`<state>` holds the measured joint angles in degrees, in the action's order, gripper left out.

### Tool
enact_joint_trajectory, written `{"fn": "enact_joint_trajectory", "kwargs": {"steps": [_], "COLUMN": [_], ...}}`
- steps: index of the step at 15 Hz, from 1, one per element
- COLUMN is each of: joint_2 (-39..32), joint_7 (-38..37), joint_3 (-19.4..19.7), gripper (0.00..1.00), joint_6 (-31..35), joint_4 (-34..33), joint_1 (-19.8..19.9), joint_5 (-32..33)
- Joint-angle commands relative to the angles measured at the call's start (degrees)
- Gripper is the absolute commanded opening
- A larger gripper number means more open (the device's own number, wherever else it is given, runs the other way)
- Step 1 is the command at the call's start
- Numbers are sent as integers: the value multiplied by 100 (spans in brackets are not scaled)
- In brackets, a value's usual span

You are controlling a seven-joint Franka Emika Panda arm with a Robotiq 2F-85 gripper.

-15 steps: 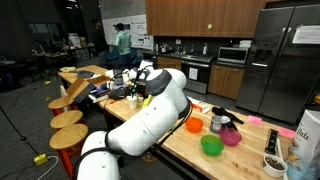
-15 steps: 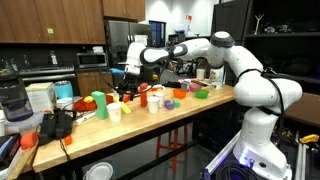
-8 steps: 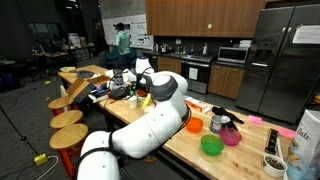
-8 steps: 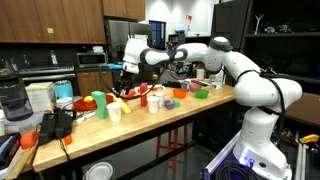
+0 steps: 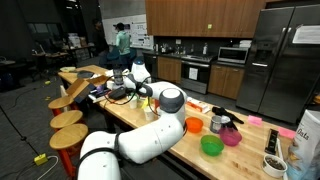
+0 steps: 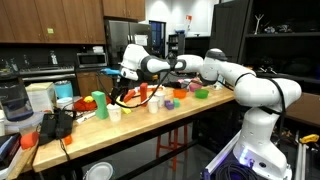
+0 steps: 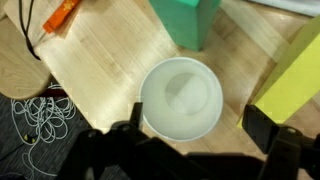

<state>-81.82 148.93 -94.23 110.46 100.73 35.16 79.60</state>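
Here, in wrist view, the gripper (image 7: 193, 130) is seen spread wide, w/ its two dark fingers (image 7: 124, 135) at btm of frame, one to either side of a white cup (image 7: 181, 95). Nothing is gripped: a gap is left betw. the cup rim and the finger at lower right, while contact at the other finger can't be told. The cup is stood upright at ctr of frame on a pale wood-plank table (image 7: 100, 60), and its inside looks empty. A green block (image 7: 188, 20) is set just above it at top ctr, a yellow-green block (image 7: 295, 70) at the right edge, and an orange item (image 7: 62, 14) at upper left. A tangle of white cable (image 7: 40, 122) is seen at lower left, past the table edge, below a round wooden disc (image 7: 14, 62). In an exterior view the gripper (image 6: 127, 82) is held over the left-ctr part of the table (image 6: 150, 128), above the cup (image 6: 114, 111); the top is crowded w/ small coloured items. The room is a kitchen-type space: dark wood cabinets (image 6: 50, 20) are shown at upper left, and in an exterior view a steel fridge (image 5: 285, 60) at right, a microwave (image 5: 233, 55) beside it, round stools (image 5: 68, 120) at lower left, a green bowl (image 5: 211, 146) at btm right, and a person in a teal top (image 5: 122, 40) in the bkgd.
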Motion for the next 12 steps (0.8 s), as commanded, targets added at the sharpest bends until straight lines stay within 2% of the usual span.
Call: {"fn": "enact_joint_trajectory", "kwargs": {"steps": [1,2,5,7,9,12], "joint_2": [-657,-232,-275,-274,-272,-264], "joint_7": [0,0,0,0,0,0], "joint_3": [-301,-24,-12,-38,-60,-105], "gripper": [100,100,100,73,61,36], "joint_6": [-400,-126,-296,-378,-486,-456], "joint_4": [42,50,-112,-218,-330,-442], "joint_1": [14,44,23,13,-4,-18], "joint_5": [33,-426,-716,-728,-687,-661]}}
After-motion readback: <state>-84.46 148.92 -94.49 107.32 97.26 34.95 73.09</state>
